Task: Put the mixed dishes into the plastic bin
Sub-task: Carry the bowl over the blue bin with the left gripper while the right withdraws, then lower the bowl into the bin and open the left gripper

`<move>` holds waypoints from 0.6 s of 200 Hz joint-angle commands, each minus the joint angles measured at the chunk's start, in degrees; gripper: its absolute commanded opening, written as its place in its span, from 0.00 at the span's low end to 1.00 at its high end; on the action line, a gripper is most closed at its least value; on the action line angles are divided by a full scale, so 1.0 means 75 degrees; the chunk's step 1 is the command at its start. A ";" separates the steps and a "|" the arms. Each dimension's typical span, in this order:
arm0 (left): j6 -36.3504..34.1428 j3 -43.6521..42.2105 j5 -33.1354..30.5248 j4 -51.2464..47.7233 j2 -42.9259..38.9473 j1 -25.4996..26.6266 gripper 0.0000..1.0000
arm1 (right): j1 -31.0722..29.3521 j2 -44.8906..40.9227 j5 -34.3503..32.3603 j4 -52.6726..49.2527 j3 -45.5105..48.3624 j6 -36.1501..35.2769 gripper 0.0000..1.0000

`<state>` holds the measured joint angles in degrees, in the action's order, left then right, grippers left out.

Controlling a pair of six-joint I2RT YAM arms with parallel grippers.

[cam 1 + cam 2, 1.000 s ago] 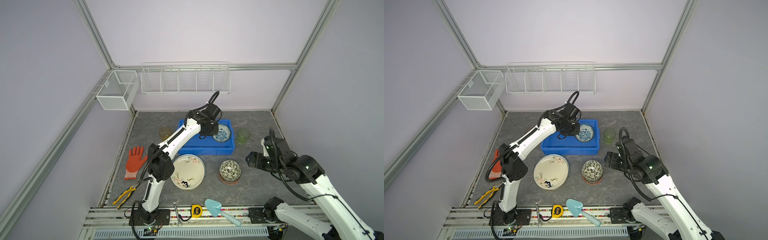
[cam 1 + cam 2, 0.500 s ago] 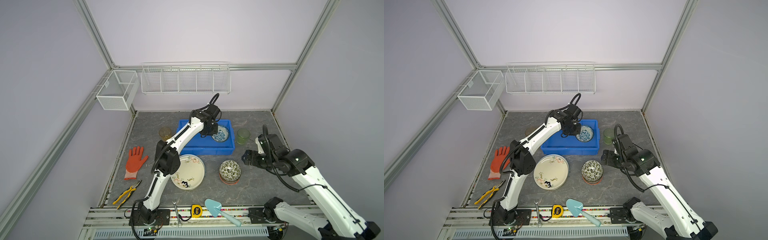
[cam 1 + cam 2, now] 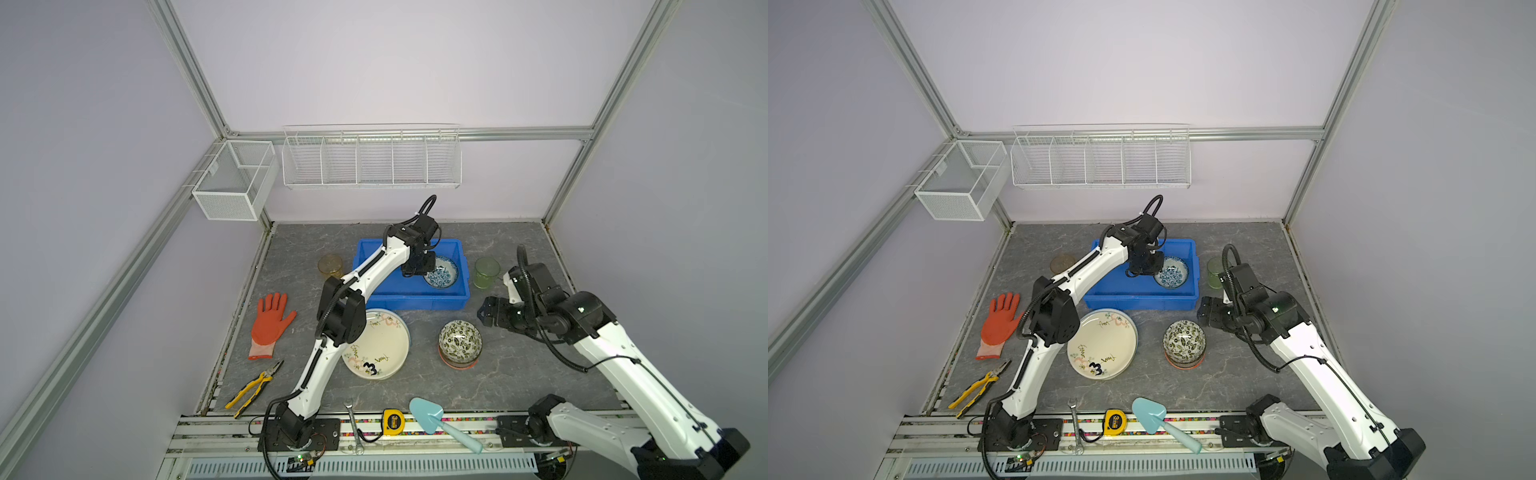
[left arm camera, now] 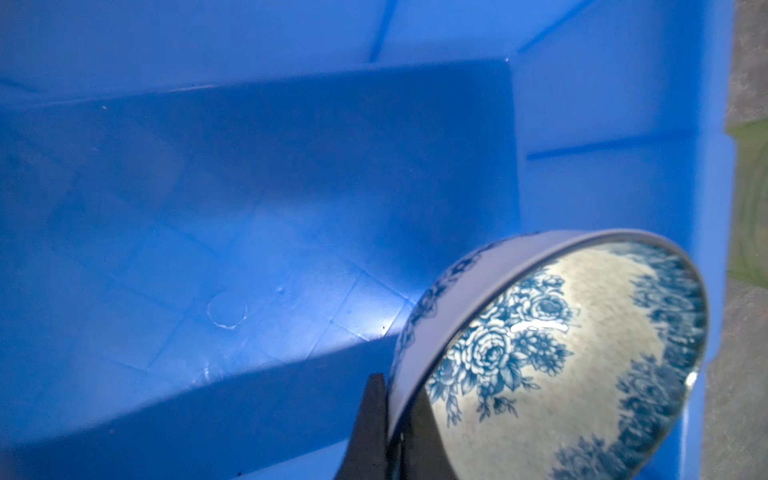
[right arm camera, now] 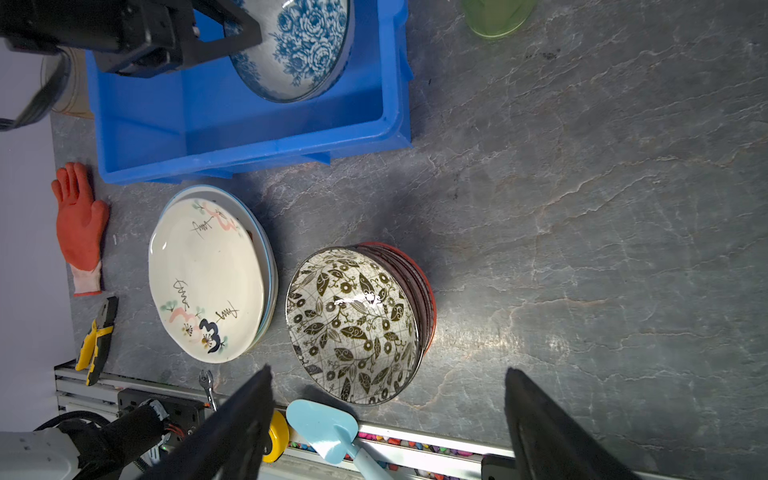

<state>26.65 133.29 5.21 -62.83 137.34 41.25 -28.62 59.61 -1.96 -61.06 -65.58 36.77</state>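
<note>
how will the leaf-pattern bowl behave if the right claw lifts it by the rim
Likely rigid and breakable: the leaf-pattern bowl looks like glazed ceramic. The shiny highlight inside suggests a slick rim. It sits nested in an orange bowl, so lifting may rock or drag that one.

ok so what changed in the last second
The open right gripper edged left toward the dark leaf bowl. The left gripper stayed shut on the blue-white bowl at its rim, inside the blue bin; its elbow swung toward the bin. Plates, amber cup and green cup did not move.
</note>
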 commanded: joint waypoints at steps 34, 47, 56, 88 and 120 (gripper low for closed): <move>0.0047 -0.0102 0.0366 0.0351 -0.0029 0.0022 0.00 | 0.0055 0.0108 0.0201 0.0178 0.0297 -0.0069 0.88; 0.0049 -0.0224 0.0400 0.0407 -0.0054 0.0031 0.00 | 0.0062 0.0137 0.0208 0.0192 0.0307 -0.0064 0.88; 0.0045 -0.0305 0.0396 0.0457 -0.0083 0.0025 0.00 | 0.0056 0.0158 0.0216 0.0207 0.0307 -0.0074 0.88; 0.0062 -0.0367 0.0377 0.0506 -0.0045 0.0031 0.00 | 0.0060 0.0245 0.0269 0.0269 0.0307 -0.0085 0.88; 0.0079 -0.0411 0.0433 0.0523 -0.0029 0.0031 0.00 | 0.0061 0.0325 0.0278 0.0290 0.0307 -0.0095 0.88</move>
<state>26.74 130.26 7.27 -60.10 137.80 41.25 -28.53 61.54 -0.34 -59.64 -64.10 36.75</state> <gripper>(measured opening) 0.059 0.883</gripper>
